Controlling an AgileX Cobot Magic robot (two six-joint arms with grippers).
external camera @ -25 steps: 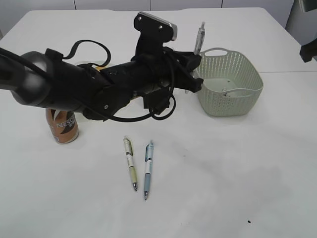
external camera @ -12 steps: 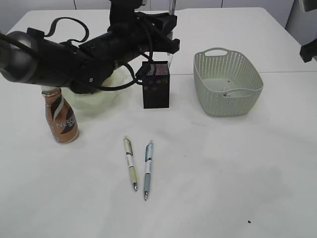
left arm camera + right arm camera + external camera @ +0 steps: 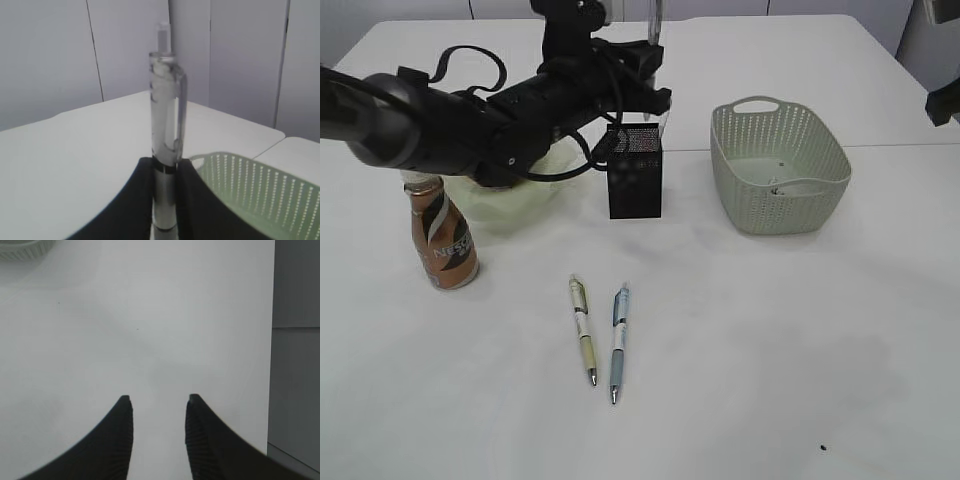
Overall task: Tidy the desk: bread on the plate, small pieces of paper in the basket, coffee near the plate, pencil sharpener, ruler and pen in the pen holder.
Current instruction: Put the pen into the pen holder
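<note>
Coffee bottle (image 3: 443, 240) far left beside plate (image 3: 510, 200). Left end effector (image 3: 655, 95) clamps clear pen (image 3: 165, 125) upright above pen holder (image 3: 635, 172). Two pens (image 3: 600, 335) on tabletop (image 3: 770, 340). Basket (image 3: 780, 170) right. Right end effector (image 3: 157, 412) open, empty.

white desk (image 3: 800, 350), black mesh pen holder (image 3: 635, 185), pale green perforated basket (image 3: 780, 170), brown coffee bottle (image 3: 443, 240), one yellow-green pen (image 3: 582, 330), one blue pen (image 3: 618, 340).

Left gripper (image 3: 653, 75) has been swung from beside the basket (image 3: 782, 170) to above the pen holder (image 3: 635, 172); clamped pen (image 3: 166, 125) now upright, apparently between the fingers.
</note>
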